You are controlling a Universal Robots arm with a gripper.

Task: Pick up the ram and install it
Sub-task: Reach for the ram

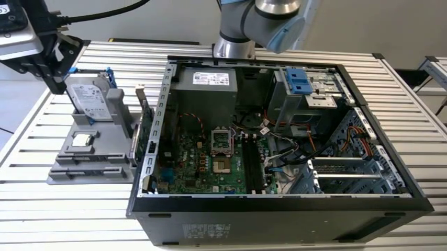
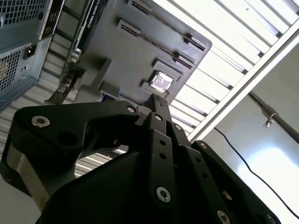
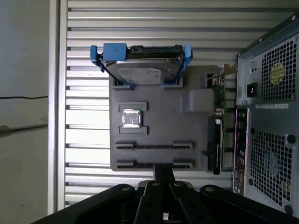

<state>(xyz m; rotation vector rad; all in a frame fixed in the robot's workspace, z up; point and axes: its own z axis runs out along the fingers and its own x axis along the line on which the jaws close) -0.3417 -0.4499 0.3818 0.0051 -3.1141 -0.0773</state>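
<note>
My gripper [image 1: 54, 86] hangs above the grey parts holder [image 1: 70, 157], at the exterior view's left, beside the hard drive. In both wrist views its fingertips [image 3: 163, 167] [image 2: 156, 99] look pressed together with nothing between them. Below them the holder [image 3: 159, 126] has two long slots [image 3: 154, 145] where I see just a thin dark line. The ram is hidden from me. The open computer case [image 1: 279, 201] lies in the middle, its motherboard's black slots [image 1: 250, 162] facing up.
On the holder stand a silver hard drive in a blue frame [image 1: 91, 97] [image 3: 142, 72] and a small square silver chip [image 1: 82, 139] [image 3: 131, 119]. A green and black card [image 1: 144, 125] stands on edge between holder and case. The slatted metal table [image 1: 70, 209] ends near the holder.
</note>
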